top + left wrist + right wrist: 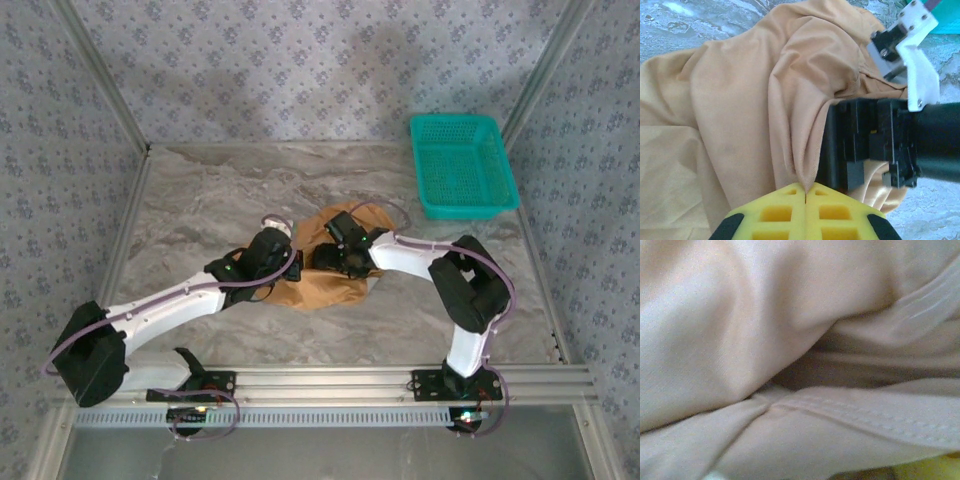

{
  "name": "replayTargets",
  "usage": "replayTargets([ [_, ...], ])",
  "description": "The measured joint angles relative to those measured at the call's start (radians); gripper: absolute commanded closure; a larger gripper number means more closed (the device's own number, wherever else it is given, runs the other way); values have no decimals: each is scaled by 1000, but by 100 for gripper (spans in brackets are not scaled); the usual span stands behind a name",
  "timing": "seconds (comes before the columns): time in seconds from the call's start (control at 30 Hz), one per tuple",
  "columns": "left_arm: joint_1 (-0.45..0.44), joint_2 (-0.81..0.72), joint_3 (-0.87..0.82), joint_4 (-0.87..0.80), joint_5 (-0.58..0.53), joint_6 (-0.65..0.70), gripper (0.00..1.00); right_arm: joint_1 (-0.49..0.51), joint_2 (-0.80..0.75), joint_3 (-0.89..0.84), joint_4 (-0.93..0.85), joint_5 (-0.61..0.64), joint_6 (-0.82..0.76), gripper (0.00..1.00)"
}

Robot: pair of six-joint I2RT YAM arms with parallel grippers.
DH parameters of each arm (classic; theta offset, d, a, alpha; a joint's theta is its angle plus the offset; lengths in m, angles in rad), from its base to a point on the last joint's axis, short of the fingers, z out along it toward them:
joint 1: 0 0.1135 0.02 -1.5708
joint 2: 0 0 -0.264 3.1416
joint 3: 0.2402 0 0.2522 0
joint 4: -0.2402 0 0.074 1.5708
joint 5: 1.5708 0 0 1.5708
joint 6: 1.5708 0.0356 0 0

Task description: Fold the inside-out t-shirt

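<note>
The inside-out t-shirt (322,288) lies bunched in a caramel heap at the middle of the marble table (200,200). My left gripper (805,189) is shut, its yellow fingertips pinching a raised fold of the t-shirt (740,100). From above, the left gripper (286,262) sits at the heap's left edge. My right gripper (325,257) presses into the top of the heap from the right, close to the left one. Its dark body (840,147) stands just beside the pinched fold. Cloth (740,315) with a stitched seam covers the right wrist view and hides the jaws.
A teal plastic basket (462,165) stands at the back right of the table. Patterned walls and metal rails (130,130) enclose the table on three sides. Bare marble lies to the left of and behind the heap.
</note>
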Motion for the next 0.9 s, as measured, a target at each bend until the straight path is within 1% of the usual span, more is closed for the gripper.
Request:
replayTargets([
  [0.1, 0, 0, -28, 29, 7, 0, 100, -29, 0, 22, -50, 77, 21, 6],
  [0.23, -2, 26, -80, 69, 19, 0, 100, -103, 7, 82, -103, 133, 21, 7],
  [0.37, -21, 87, -89, 110, 24, 1, 100, -151, 31, 172, -119, 141, 11, 7],
  [0.47, -29, 125, -89, 146, 29, 2, 100, -150, 55, 216, -131, 130, -6, 8],
  [0.57, -30, 146, -89, 158, 40, 4, 100, -140, 59, 220, -150, 107, -24, 12],
  [0.67, -35, 158, -89, 165, 47, 5, 100, -124, 48, 211, -177, 89, -47, 26],
  [0.73, -35, 159, -89, 169, 48, 5, 100, -112, 14, 183, -195, 80, -59, 40],
  [0.83, -35, 159, -89, 175, 48, 5, 100, -88, -48, 151, -217, 66, -69, 56],
  [0.9, -35, 159, -89, 175, 47, 5, 100, -77, -76, 144, -217, 50, -76, 58],
])
